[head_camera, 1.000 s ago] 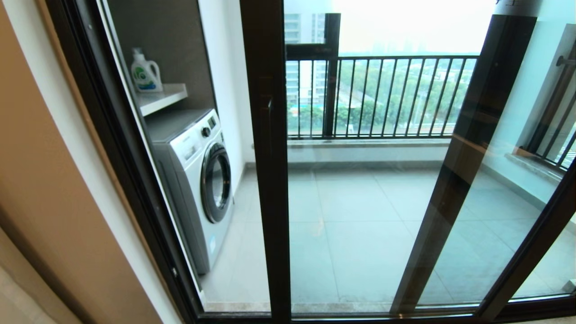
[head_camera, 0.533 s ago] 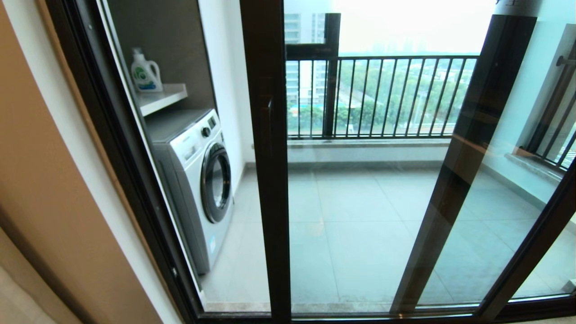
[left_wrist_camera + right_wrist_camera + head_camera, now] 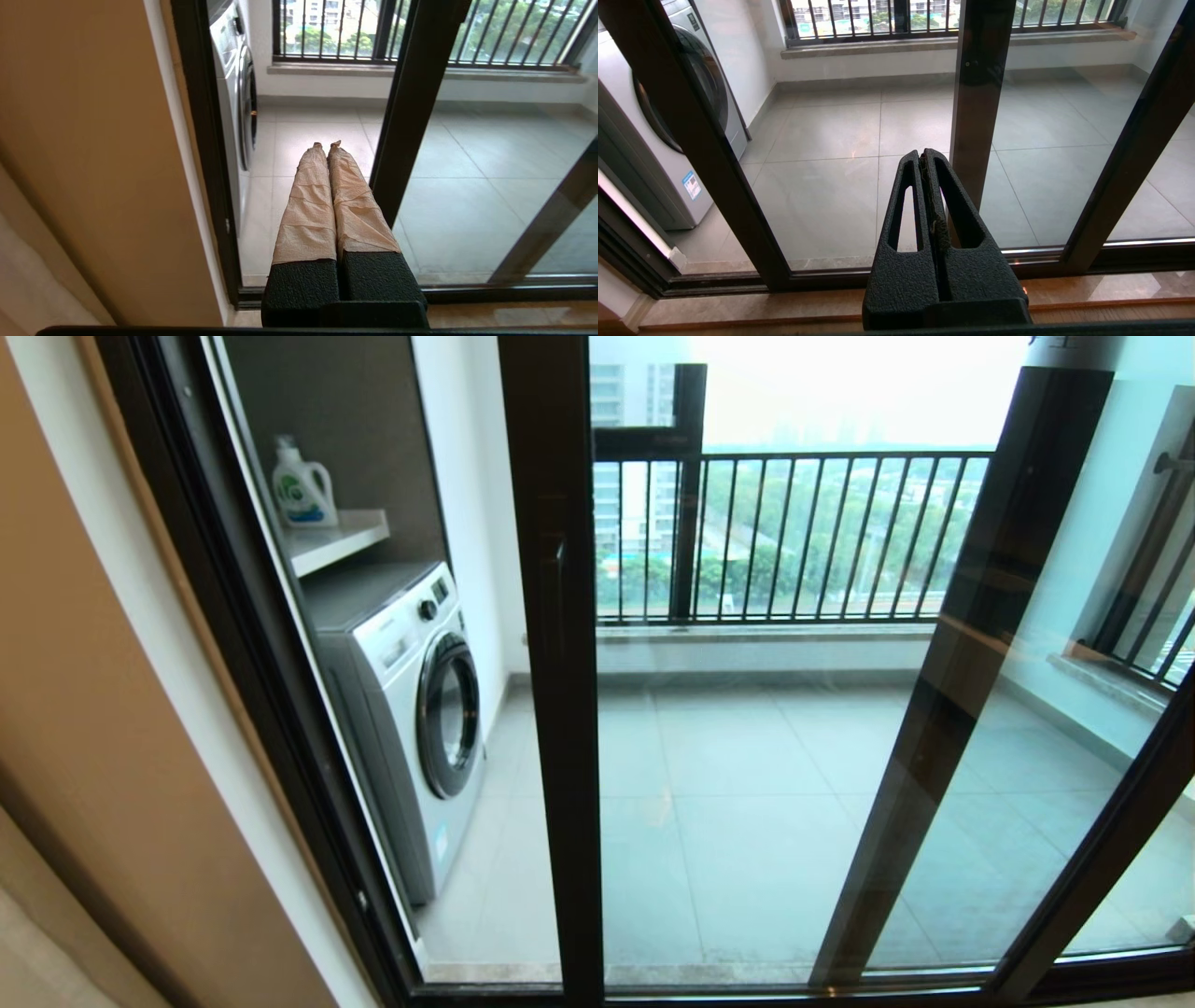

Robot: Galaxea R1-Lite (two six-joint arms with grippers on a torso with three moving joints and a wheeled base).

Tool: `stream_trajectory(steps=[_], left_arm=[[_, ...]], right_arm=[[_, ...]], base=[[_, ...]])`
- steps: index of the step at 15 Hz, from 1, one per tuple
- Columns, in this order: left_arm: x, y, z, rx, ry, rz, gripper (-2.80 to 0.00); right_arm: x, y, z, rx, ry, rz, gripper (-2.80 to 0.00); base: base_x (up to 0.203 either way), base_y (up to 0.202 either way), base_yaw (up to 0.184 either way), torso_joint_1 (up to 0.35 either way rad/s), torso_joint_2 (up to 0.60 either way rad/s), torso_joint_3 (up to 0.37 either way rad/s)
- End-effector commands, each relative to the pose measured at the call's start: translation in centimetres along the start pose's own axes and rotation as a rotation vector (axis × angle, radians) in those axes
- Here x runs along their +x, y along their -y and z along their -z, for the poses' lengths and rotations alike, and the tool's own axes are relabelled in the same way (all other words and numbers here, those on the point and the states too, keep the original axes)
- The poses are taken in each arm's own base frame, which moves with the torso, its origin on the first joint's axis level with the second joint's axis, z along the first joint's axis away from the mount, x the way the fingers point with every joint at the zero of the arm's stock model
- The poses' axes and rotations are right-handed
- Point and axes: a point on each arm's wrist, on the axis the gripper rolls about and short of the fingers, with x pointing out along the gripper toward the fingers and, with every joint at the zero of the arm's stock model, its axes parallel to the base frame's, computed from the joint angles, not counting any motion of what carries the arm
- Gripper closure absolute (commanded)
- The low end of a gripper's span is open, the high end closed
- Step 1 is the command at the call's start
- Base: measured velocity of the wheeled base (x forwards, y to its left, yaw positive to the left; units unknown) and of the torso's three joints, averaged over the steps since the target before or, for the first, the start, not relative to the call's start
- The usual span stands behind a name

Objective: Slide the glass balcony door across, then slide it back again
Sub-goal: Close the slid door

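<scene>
Neither clenched pincer, left pincer or right pincer, touches the glass balcony door, so both slides apparently remain

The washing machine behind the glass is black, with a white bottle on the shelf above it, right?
Not quite. The washing machine is white, not black; only the ring round its round door is dark. The head view shows it best. The rest holds: it stands behind the glass, and a white bottle sits on the shelf above it.
</scene>
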Motion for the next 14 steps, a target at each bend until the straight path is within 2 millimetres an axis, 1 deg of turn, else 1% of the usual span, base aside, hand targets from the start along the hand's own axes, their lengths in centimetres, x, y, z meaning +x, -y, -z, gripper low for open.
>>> stream_trajectory(steps=[1, 2, 3, 5, 6, 7, 8, 9, 11, 12, 14], left_arm=[[5.8, -0.3, -2.0, -0.058, -0.173, 0.017, 0.0], [8.7, -0.5, -2.5, -0.08, -0.209, 0.023, 0.0], [12.1, -0.8, -2.7, -0.097, -0.24, 0.026, 0.0], [19.3, -1.4, -2.2, -0.118, -0.254, 0.035, 0.0], [22.8, -1.7, -1.8, -0.123, -0.227, 0.049, 0.0], [25.8, -1.9, -1.8, -0.123, -0.177, 0.075, 0.0], [28.4, -2.0, -2.7, -0.12, -0.111, 0.124, 0.0], [30.2, -1.9, -3.9, -0.118, -0.069, 0.203, 0.0], [31.9, -1.2, -6.3, -0.111, -0.029, 0.333, 0.0], [32.4, -0.3, -7.0, -0.112, -0.033, 0.38, 0.0], [32.7, 2.0, -7.5, -0.12, -0.102, 0.46, 0.0]], right_arm=[[0.0, 0.0, 0.0, 0.0, -0.001, -0.002, 0.0], [0.0, 0.0, 0.0, 0.0, -0.002, -0.002, 0.0], [0.0, 0.0, 0.0, 0.0, -0.001, 0.0, 0.0], [0.0, 0.0, 0.0, 0.0, -0.001, -0.002, 0.0], [0.0, 0.0, 0.0, 0.0, -0.001, -0.002, 0.0], [0.0, 0.0, 0.0, 0.0, -0.001, -0.002, 0.0], [0.0, 0.0, 0.0, 0.0, -0.002, -0.002, 0.0], [0.0, 0.0, -0.1, 0.0, 0.0, 0.0, 0.0], [0.0, 0.0, 0.0, -0.001, -0.001, -0.001, 0.0], [0.0, 0.0, 0.0, 0.0, -0.003, -0.002, 0.0], [0.0, 0.0, 0.0, 0.0, -0.001, -0.002, 0.0]], base=[[0.0, 0.0, 0.0, 0.0, 0.0, 0.0], [0.0, 0.0, 0.0, 0.0, 0.0, 0.0], [0.0, 0.0, 0.0, 0.0, 0.0, 0.0], [0.0, 0.0, 0.0, 0.0, 0.0, 0.0], [0.0, 0.0, 0.0, 0.0, 0.0, 0.0], [0.0, 0.0, 0.0, 0.0, 0.0, 0.0], [0.0, 0.0, 0.0, 0.0, 0.0, 0.0], [0.0, 0.0, 0.0, 0.0, 0.0, 0.0], [0.0, 0.0, 0.0, 0.0, 0.0, 0.0], [0.0, 0.0, 0.0, 0.0, 0.0, 0.0], [0.0, 0.0, 0.0, 0.0, 0.0, 0.0]])
